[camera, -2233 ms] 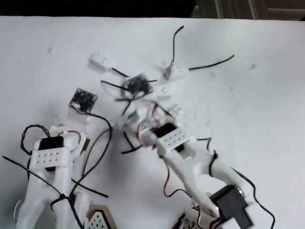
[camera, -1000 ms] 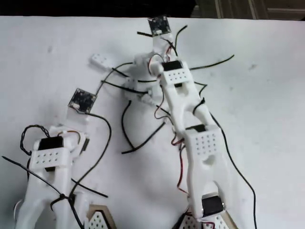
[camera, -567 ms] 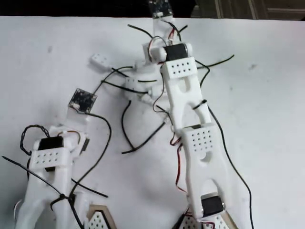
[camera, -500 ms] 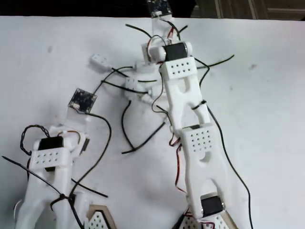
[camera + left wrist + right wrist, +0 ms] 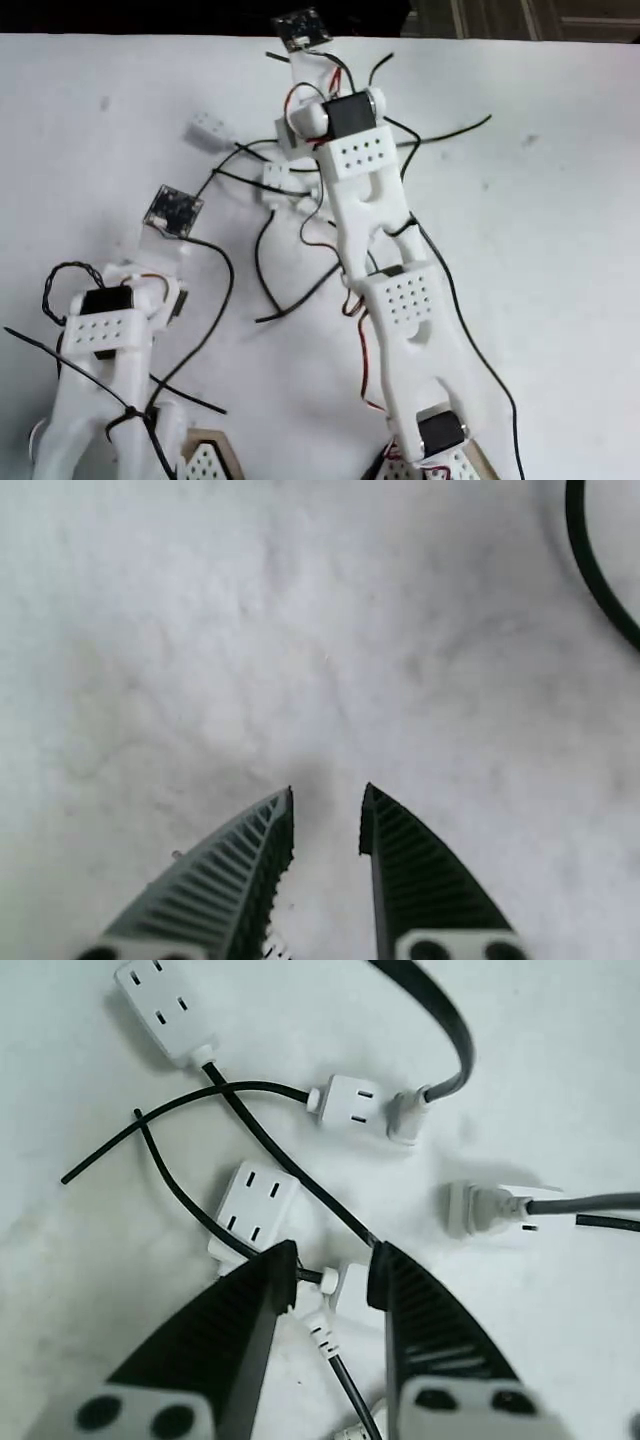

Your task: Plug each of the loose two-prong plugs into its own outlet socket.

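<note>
My right gripper (image 5: 332,1260) hangs open over a cluster of white sockets and plugs, its fingers on either side of a small white plug (image 5: 347,1286) on a black cord. Just beyond lies a loose socket (image 5: 255,1200). Farther off, another socket (image 5: 350,1102) has a grey-corded plug (image 5: 406,1117) against its end, and a third socket (image 5: 165,1005) lies apart. A plug (image 5: 485,1208) with a grey cord sits in a white socket to one side. In the high view the right arm (image 5: 365,190) stretches to the table's far middle. My left gripper (image 5: 327,805) is slightly open over bare table.
Black cords (image 5: 265,255) loop across the middle of the white table (image 5: 560,200). One white socket (image 5: 208,127) lies left of the cluster. The left arm (image 5: 100,330) rests at the near left. A black cord (image 5: 595,570) crosses one corner of the left wrist view.
The right arm has stretched from the table's middle out over the far cluster, then swung slightly left. The left arm has stayed put.
</note>
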